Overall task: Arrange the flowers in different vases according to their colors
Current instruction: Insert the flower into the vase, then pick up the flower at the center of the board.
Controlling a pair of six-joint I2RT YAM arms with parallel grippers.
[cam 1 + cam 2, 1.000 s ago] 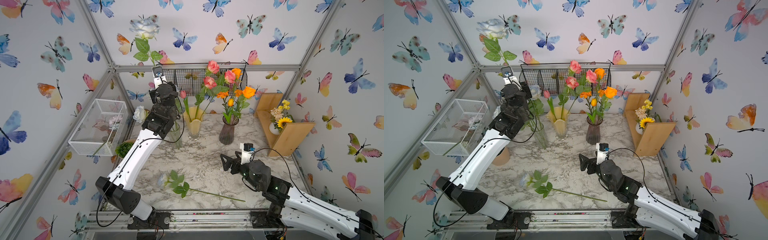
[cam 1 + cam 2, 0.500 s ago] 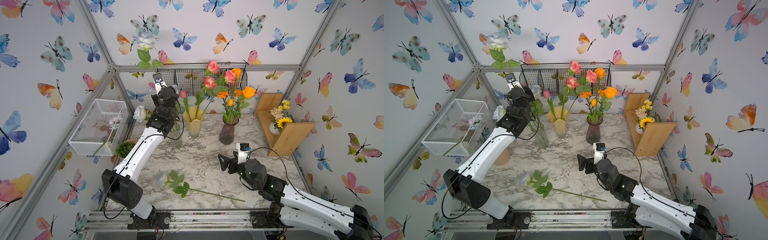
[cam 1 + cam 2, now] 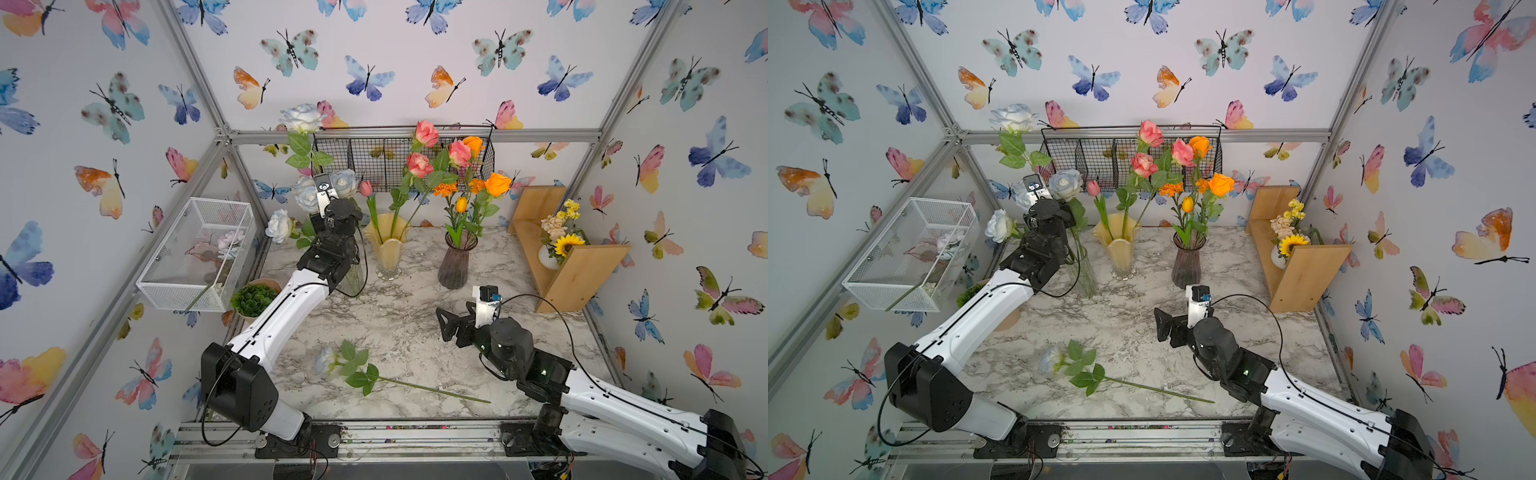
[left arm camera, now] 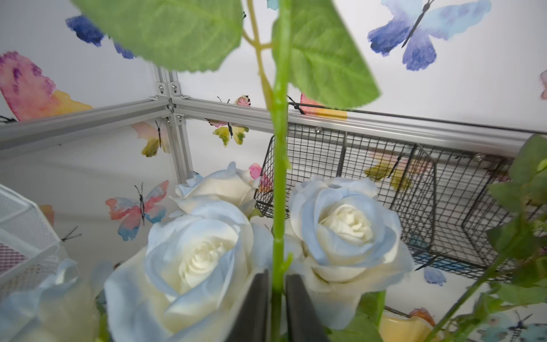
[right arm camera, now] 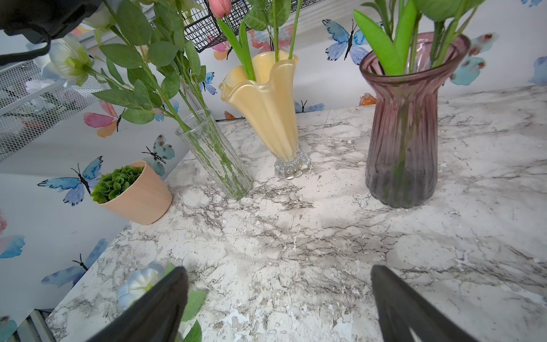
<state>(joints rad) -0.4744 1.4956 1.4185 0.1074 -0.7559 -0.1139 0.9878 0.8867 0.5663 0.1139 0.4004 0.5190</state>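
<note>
On the marble tabletop [image 3: 399, 316] lies a pale-blue rose [image 3: 365, 376]; butterfly walls [image 3: 374, 50] around.

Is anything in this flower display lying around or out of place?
Yes: one white-blue rose lies flat on the marble table near the front, while matching roses stand in the clear vase. Nothing looks spilled or broken.

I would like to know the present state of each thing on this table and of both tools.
left tool: slightly open.
right tool: wide open, empty.
tall white-blue rose: upright, stem between the left tool's fingers.
loose white-blue rose: lying flat on the table.
clear glass vase: upright, holding white-blue roses.
yellow vase: upright, holding pink flowers.
purple vase: upright, holding orange flowers.
</note>
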